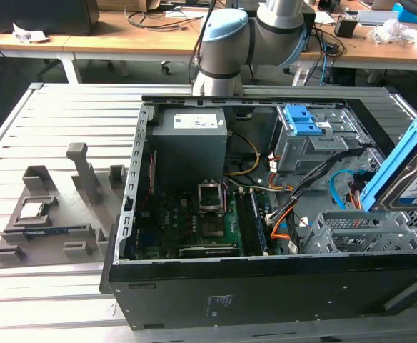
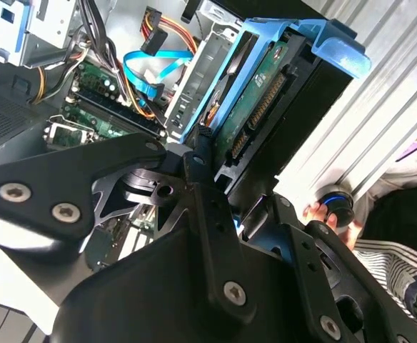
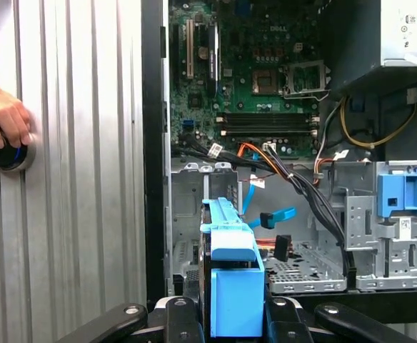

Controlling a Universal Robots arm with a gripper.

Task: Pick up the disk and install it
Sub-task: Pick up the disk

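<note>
desk (image 1: 51, 121): slotted aluminium top, carries everything. pc case (image 1: 265, 293): black tower on its side, lid off, filling the exterior view from centre out to 3 o'clock. arm (image 1: 226, 43): base joints stand behind the case at 12 o'clock. grey fixture tray (image 1: 58, 214): on the desk at 9 o'clock, just beside the case, with a cpu (image 1: 31, 209) seated in it.

inside the case, exterior view:
- grey power supply (image 1: 191, 139) at 12 o'clock
- green motherboard (image 1: 194, 221) next to it, toward 6
- grey drive cage (image 1: 305, 150) at 1 o'clock, with a blue latch (image 1: 305, 118) on top
- empty perforated bay (image 1: 358, 229) at 4 o'clock
- black, orange and blue cables (image 1: 323, 179) strung between cage and bay

the disk (image 1: 408, 164): at 3 o'clock in the exterior view, tilted on edge, in the air over the bay, not seated. its lower corner is right at the bay's rim, can't tell if it touches. the second wrist view shows the green board side and connector of the disk (image 2: 265, 100) inside the blue carrier.

hand (image 3: 233, 321): in the first wrist view, closed on the blue carrier of the disk (image 3: 230, 243), one finger on each side. the carrier sticks out past the fingers toward the bay.

a person's fingers (image 3: 5, 118) rest on a black-and-blue knob (image 3: 8, 153) on the desk outside the case.
</note>
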